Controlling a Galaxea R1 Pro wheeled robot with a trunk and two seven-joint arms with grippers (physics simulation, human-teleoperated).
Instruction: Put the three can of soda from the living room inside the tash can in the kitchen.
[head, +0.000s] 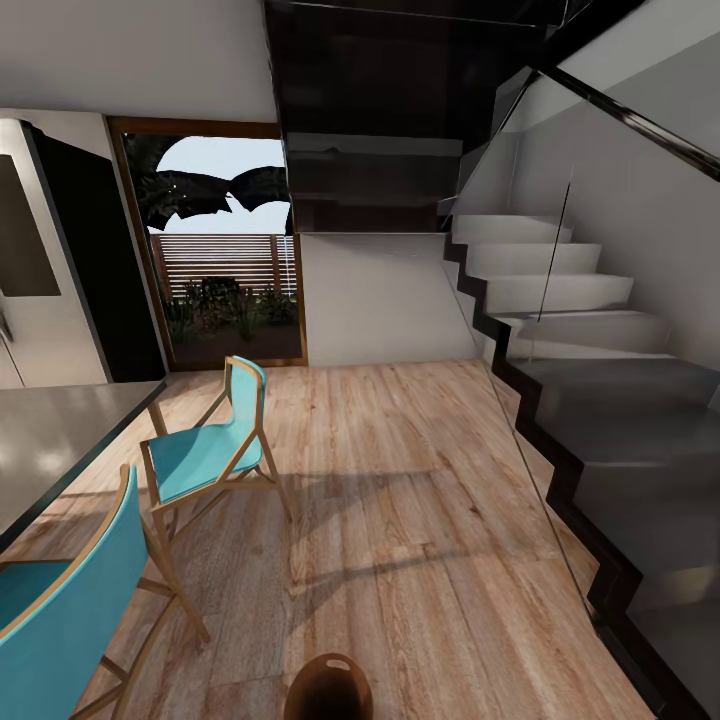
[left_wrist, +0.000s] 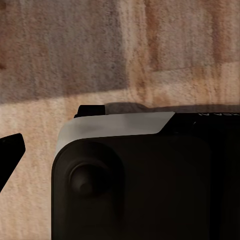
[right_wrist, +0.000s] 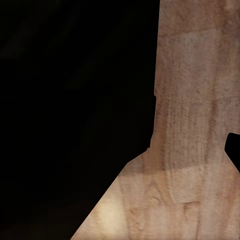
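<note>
The tash can (head: 330, 692), a round brown bin with a slot cut-out near its rim, stands on the wood floor at the very bottom of the head view, cut off by the picture's edge. The cans of soda are out of view. In the left wrist view one dark fingertip (left_wrist: 11, 148) juts in at the edge above the floor, beside a dark rounded part of my own body (left_wrist: 135, 180). A dark fingertip (right_wrist: 234, 150) also pokes in at the edge of the right wrist view, next to a large black shape (right_wrist: 75, 100). Nothing is seen between the fingers.
A stainless fridge (head: 40, 270) stands at far left beside a wood-framed glass door (head: 225, 260). A grey table (head: 50, 440) and two turquoise chairs (head: 210, 450) (head: 60, 610) fill the left. Black-edged pale stairs with a glass rail (head: 600, 400) rise at right. Wood floor (head: 400, 480) stretches ahead.
</note>
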